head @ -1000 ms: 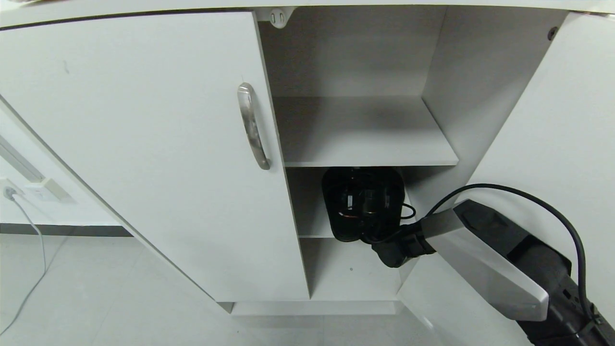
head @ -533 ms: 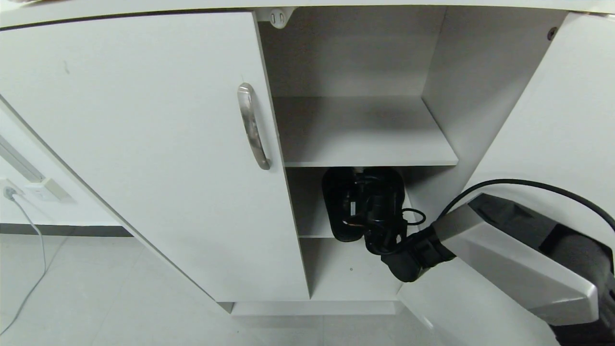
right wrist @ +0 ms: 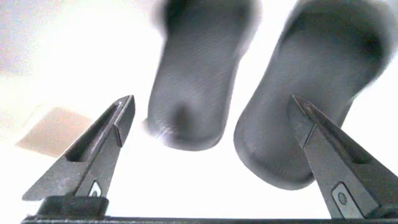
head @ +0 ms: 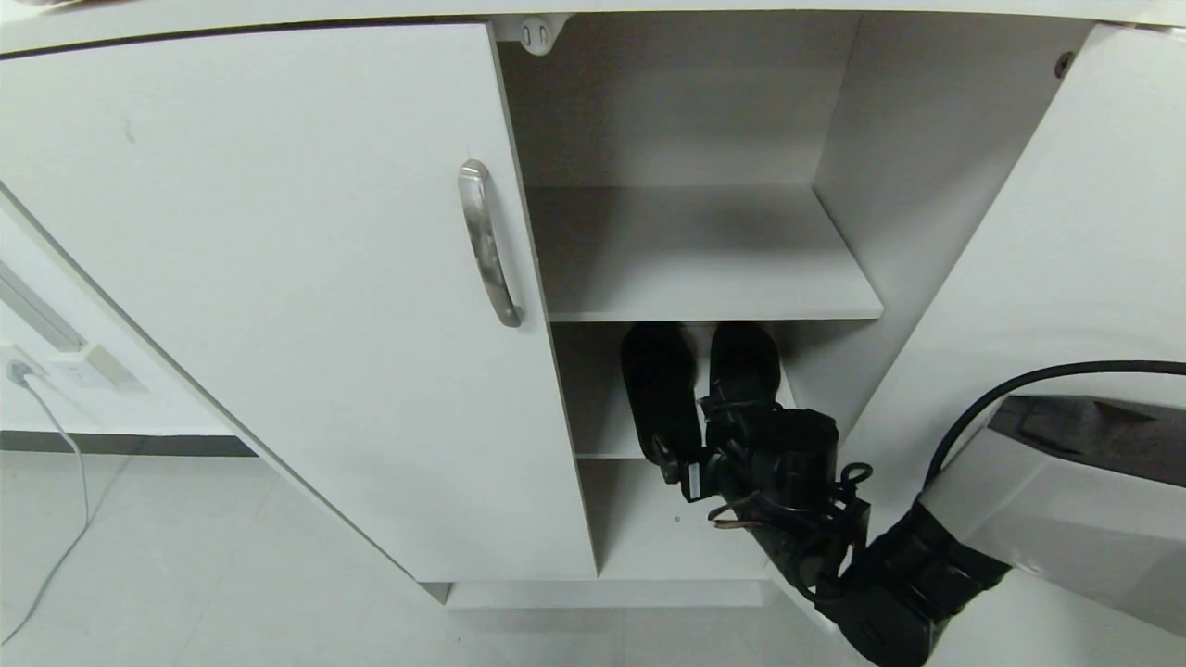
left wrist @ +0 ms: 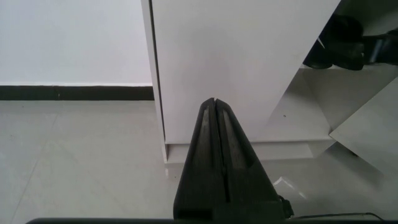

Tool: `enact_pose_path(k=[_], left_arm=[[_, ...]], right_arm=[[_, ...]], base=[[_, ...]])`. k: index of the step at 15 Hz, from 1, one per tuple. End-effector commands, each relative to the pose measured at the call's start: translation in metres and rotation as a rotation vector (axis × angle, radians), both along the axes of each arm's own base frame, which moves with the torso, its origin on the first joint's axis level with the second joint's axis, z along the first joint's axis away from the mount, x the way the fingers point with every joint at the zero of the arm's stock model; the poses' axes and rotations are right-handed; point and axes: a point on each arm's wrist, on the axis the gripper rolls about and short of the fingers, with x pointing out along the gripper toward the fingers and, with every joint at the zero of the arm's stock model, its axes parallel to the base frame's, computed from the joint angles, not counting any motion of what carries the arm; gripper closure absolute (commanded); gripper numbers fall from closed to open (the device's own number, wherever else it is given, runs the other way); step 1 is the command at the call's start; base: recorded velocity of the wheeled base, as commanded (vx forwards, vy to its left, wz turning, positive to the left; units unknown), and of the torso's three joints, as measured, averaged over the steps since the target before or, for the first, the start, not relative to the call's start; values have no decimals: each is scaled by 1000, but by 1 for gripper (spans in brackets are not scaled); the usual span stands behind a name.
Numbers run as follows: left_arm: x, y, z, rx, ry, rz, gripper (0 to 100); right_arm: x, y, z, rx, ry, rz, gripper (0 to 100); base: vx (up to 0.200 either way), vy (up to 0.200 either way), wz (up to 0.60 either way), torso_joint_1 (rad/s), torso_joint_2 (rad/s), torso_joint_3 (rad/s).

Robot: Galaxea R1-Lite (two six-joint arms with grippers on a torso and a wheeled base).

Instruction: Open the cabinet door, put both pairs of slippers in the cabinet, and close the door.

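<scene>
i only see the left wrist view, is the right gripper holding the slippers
Observer: No. The right gripper is open, its fingers spread and not closed on the pair of black slippers.
Operator: where are they sitting
Observer: Side by side on the middle shelf, right under the upper shelf.
Operator: and the left door
Observer: The left door is shut, its metal handle next to the open compartment.

No lettering is legible on the cabinet point(head: 889, 185) or slippers point(head: 660, 394).
</scene>
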Motion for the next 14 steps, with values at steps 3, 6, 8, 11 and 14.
enact_pose_path(k=[3,6,8,11,14], left_arm=[[0,0,0,-2,1,1,100],[0,0,0,-2,1,1,100],[0,0,0,-4,2,1,100],[0,0,0,-4,2,1,100],[0,0,0,-4,2,1,100]], right_arm=[[-33,-3,5,5,-2,107,0],[-39,-1,4,3,-2,124,0],[-40,1,2,-3,0,131,0],[-42,3,1,-6,2,137,0],[-42,3,1,-6,2,137,0]], base=[[0,0,0,0,0,0],[0,0,0,0,0,0],[0,0,0,0,0,0],[-67,0,0,2,1,-2],[-200,0,0,4,1,5]])
